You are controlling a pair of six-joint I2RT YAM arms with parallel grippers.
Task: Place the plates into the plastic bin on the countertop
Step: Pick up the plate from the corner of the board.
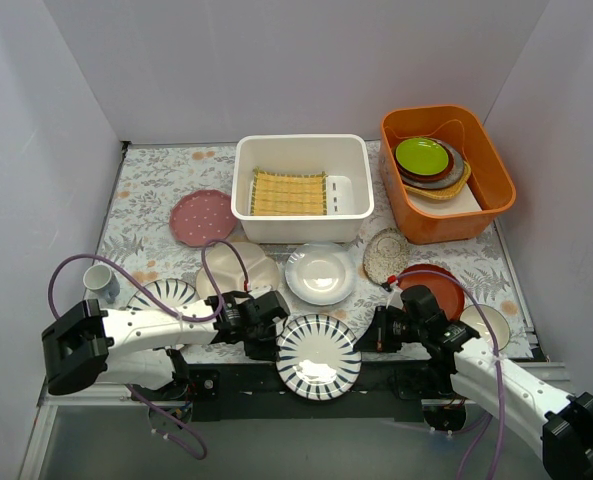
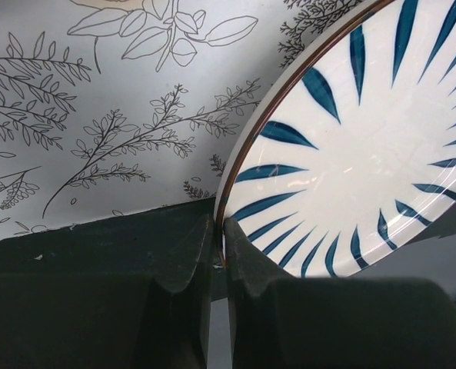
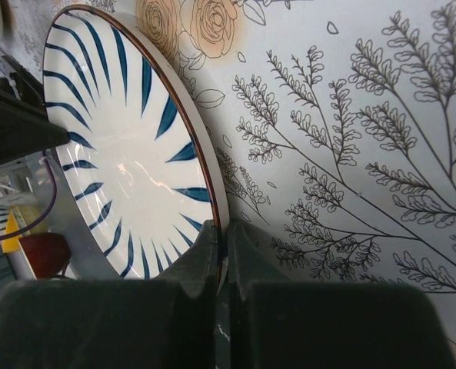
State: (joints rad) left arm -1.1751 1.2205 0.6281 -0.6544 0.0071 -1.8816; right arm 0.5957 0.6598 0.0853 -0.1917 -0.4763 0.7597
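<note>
A white plate with dark-blue radial stripes (image 1: 318, 356) sits at the near edge of the countertop (image 1: 156, 185), between my two arms. My left gripper (image 1: 275, 340) is shut on its left rim; the left wrist view shows the jaws (image 2: 220, 224) pinching the brown-edged rim of the plate (image 2: 366, 146). My right gripper (image 1: 367, 340) is shut on its right rim, as the right wrist view (image 3: 222, 229) shows on the plate (image 3: 128, 154). The white plastic bin (image 1: 302, 152) stands at the back centre and holds a yellow bamboo mat (image 1: 289, 192).
On the countertop lie a second striped plate (image 1: 162, 294), a pink dotted plate (image 1: 202, 217), a cream sectioned plate (image 1: 244, 262), a glossy white plate (image 1: 319, 272), a beige lacy plate (image 1: 386, 255) and a red-brown plate (image 1: 442, 292). An orange tub (image 1: 488, 170) holds stacked dishes. A cup (image 1: 98, 280) stands left.
</note>
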